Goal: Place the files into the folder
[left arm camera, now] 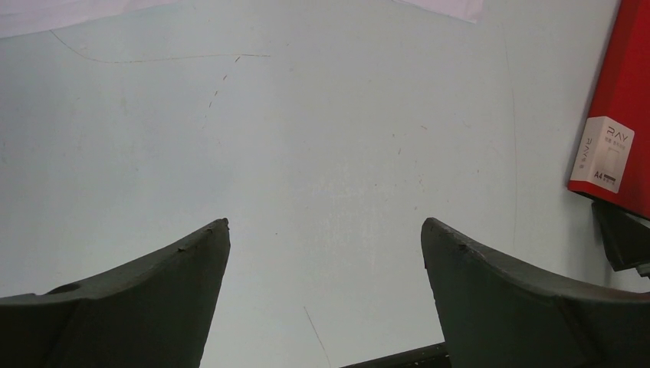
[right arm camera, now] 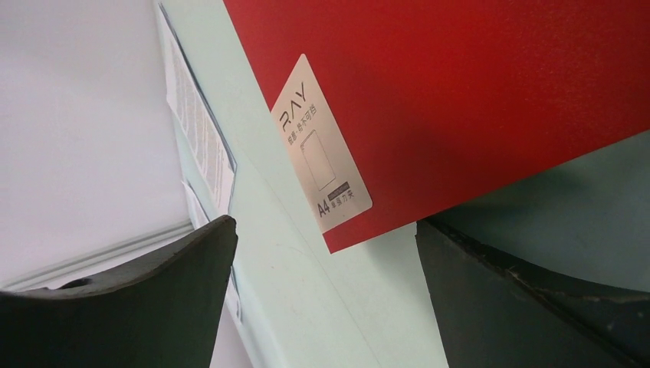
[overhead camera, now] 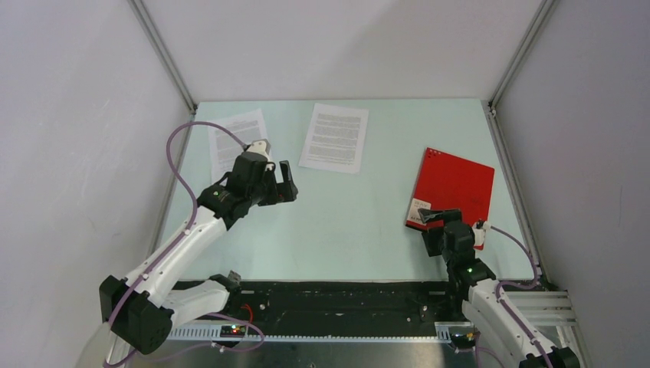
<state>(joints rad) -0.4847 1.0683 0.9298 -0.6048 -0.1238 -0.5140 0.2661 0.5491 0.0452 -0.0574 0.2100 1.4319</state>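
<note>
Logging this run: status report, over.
Left gripper open, empty. Right gripper open at closed folder's near corner. Two files flat at far side, nothing blocking.

Open table (overhead camera: 345,238) is left between the arms, ahead of the left gripper (overhead camera: 288,184), jaws apart. Far side is taken by left sheet (overhead camera: 230,139) and centre sheet (overhead camera: 334,138). Right flank is blocked by the folder (overhead camera: 456,184), its near corner bracketed by the spread right gripper (overhead camera: 439,218).

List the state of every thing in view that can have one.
folder, closed, lying flat, red cover up.
sheet by left arm, lying flat, outside folder.
centre sheet, lying flat, outside folder.
left gripper, open, empty.
right gripper, open, at folder's near corner.
</note>
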